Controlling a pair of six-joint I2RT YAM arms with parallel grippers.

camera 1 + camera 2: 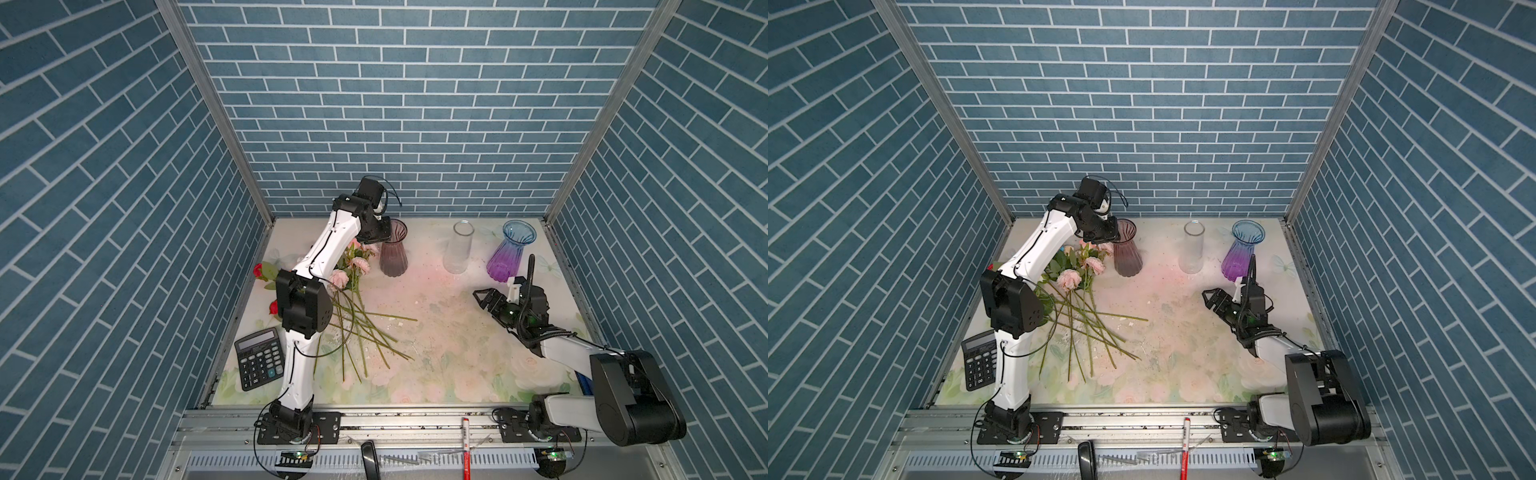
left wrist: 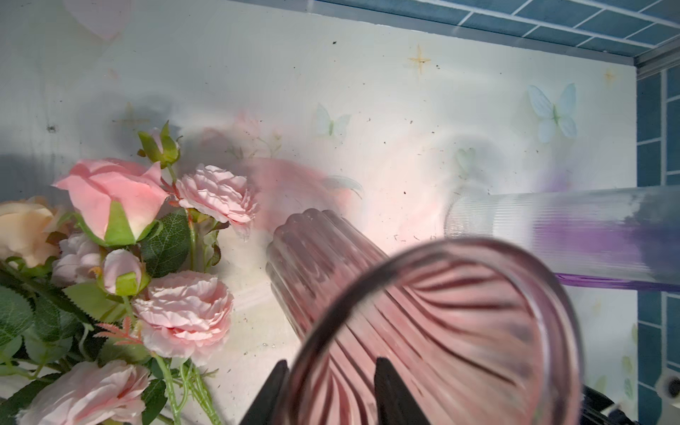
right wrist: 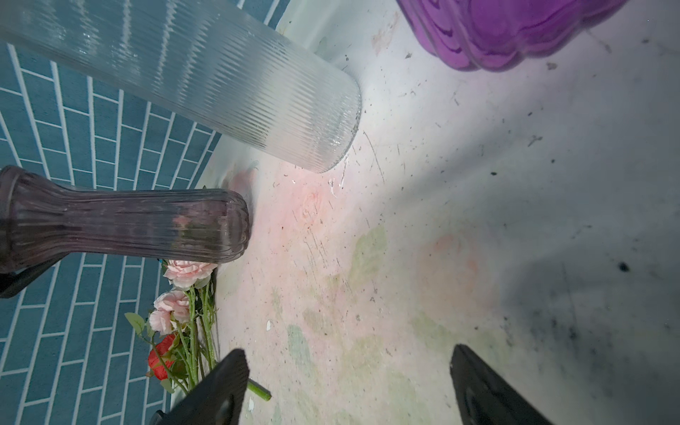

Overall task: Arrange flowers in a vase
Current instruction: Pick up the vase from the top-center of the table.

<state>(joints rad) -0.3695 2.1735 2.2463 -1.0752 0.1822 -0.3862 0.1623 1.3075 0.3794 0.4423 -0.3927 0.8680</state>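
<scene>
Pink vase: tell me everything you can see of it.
The pink vase is see-through tinted glass, ribbed lengthwise, with a flared round mouth, narrow neck and wider body. It is empty and stands upright on the table at the back left, beside the flowers. The left hand straddles its rim, one finger inside, one outside.

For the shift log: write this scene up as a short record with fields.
vases: pink vase, clear vase, purple vase; all upright and empty
flowers: lying on the table beside the pink vase, none in a vase
left end effector: astride the pink vase's rim, one finger inside, one outside; apparently not yet clamped
right end effector: open, empty, above the table
other: calculator
</scene>
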